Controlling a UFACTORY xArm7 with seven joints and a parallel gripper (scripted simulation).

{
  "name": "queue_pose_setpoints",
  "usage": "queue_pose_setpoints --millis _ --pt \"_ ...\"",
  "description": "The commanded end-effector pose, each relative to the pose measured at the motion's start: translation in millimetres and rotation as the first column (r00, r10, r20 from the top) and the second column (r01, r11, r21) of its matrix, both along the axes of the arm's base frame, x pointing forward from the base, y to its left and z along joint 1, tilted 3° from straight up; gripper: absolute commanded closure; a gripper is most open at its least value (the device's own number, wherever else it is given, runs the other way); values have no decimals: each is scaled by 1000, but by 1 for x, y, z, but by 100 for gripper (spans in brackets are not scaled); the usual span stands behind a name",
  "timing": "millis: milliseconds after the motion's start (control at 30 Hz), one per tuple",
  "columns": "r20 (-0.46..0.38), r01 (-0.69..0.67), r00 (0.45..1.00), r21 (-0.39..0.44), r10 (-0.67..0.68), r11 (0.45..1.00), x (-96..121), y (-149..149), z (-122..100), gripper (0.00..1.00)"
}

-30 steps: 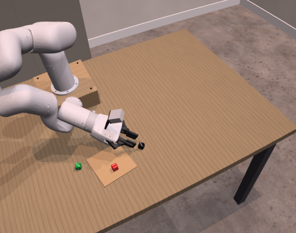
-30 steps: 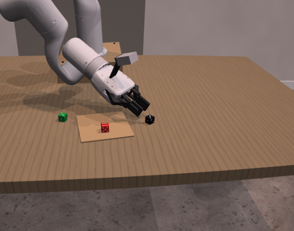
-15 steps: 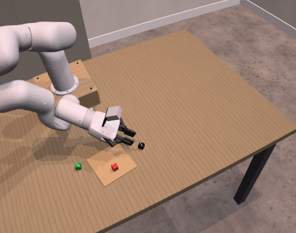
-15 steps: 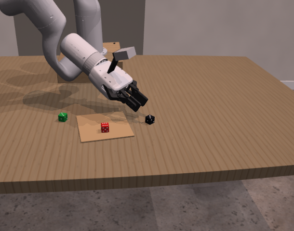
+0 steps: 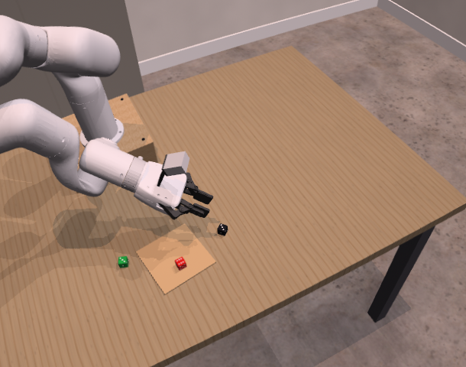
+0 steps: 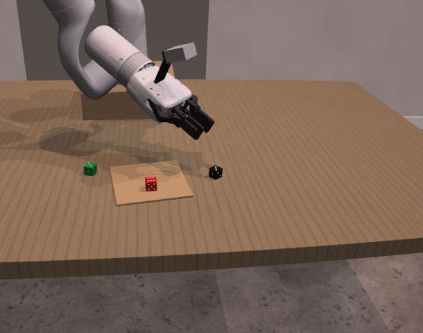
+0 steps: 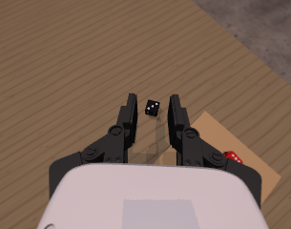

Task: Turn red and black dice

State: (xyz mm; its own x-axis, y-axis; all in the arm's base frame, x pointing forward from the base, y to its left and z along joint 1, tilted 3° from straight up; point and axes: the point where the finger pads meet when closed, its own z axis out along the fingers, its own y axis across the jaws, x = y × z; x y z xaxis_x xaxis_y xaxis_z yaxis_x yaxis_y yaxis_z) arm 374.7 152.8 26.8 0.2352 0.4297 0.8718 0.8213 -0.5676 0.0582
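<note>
The pincer is held above the table, tilted outward and down, with its two black fingers partly apart and nothing clamped between them. The black die is seen beyond and below the fingertips, and in the wrist view it is framed by the gap between them, but it is not touched. It is set directly on the wood, off the mat and near one side of it, and three white dots in a slanting row are shown on its top. The 2 asked for is therefore not on top. The red die is placed fully on the mat, flat on one face, with six dots shown on top and five on the side turned to the exterior view. The green die is left on the table on the opposite side of the mat from the black one, near the edge but apart from it; three dots appear to be shown on its top. All three dice are well separated, and none is laid on another. The mat is spread flat on the wood, and part of it is darkened by shadow from the white arm.
</note>
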Motion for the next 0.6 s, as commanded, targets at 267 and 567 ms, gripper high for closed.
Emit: queue_pose_setpoints --millis 267,567 --pt "-18 -2 1000 -24 1 1000 1 2 7 64" --pt "-159 -6 987 -230 -32 973 8 15 14 64"
